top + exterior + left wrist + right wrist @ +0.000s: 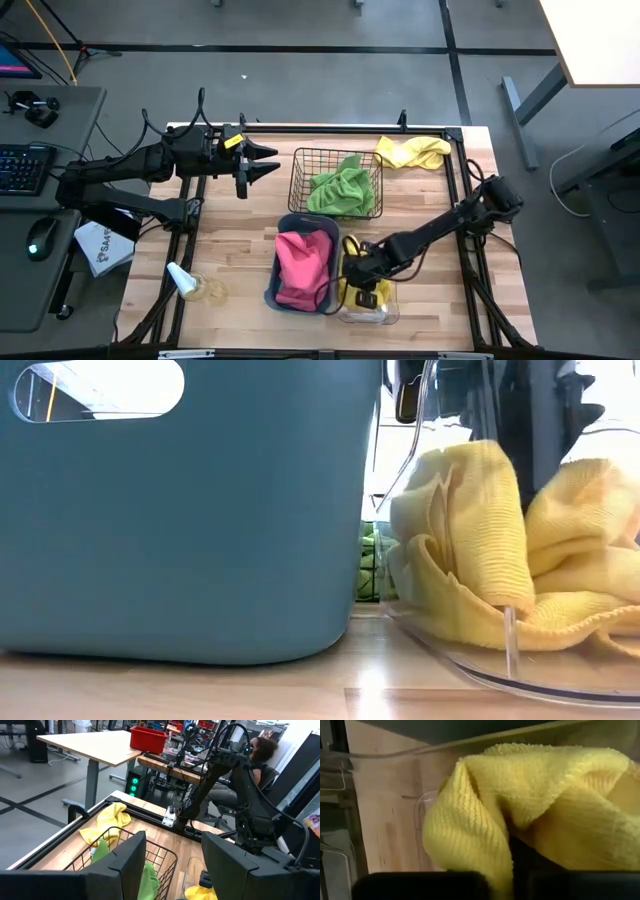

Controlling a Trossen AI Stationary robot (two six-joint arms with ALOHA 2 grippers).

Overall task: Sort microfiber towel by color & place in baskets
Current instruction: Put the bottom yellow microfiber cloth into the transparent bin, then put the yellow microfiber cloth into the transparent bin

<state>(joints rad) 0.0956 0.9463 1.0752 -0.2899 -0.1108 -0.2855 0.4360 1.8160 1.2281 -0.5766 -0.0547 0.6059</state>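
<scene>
Right hand [362, 283] down in clear bin [385, 312] over yellow towel [530, 810]; fingers apart or together: cannot tell. Left hand [262, 163] waits open beside wire basket [300, 190]. Second yellow towel [412, 151] loose on desk [235, 245]. Towel looks soft, light, floppy; pinch raised fold.

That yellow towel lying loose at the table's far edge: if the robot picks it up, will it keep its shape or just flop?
Most likely it flops: the yellow towel lies crumpled in soft folds. It is probably light, being thin cloth. It should not slip or roll much; its ribbed weave, like the one in the clear bin, looks easy to grip.
</scene>
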